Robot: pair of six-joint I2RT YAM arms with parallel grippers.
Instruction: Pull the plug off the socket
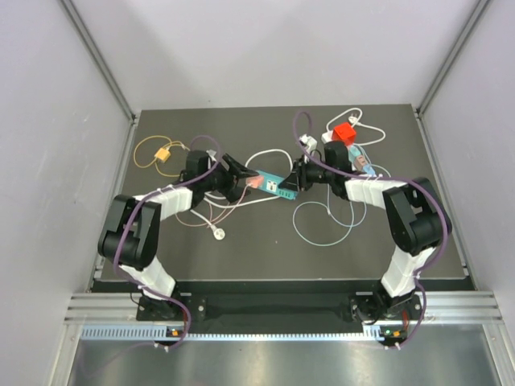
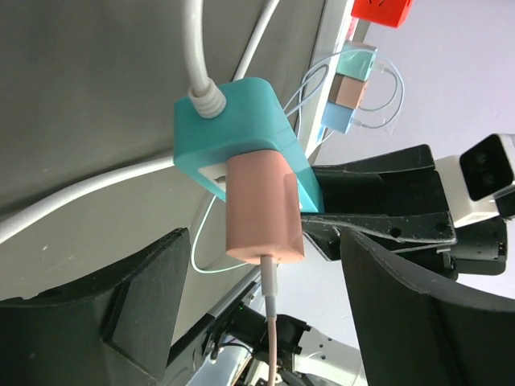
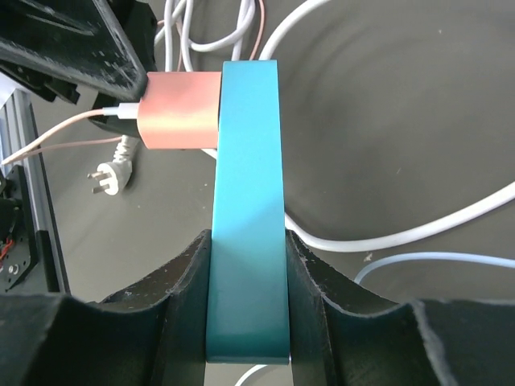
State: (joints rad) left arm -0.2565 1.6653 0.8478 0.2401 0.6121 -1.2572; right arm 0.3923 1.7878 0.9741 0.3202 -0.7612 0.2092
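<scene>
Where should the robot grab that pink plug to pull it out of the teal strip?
Grip the pink plug on its flat side faces, mid-body, coming from its cord end. It sticks straight out of the teal strip, which the right tool clamps, and the open left tool straddles that end.

The teal socket (image 3: 245,209) is smooth plastic with a satin sheen, its cord (image 2: 197,48) smooth and white. The plug (image 3: 181,108) is matt pink plastic. The right gripper (image 3: 247,240) has fingers (image 3: 181,281) of matt black, faintly grainy plastic. The table (image 3: 402,121) is dull dark grey. At 6 o'clock, the rail (image 1: 282,310) is brushed metal.
</scene>
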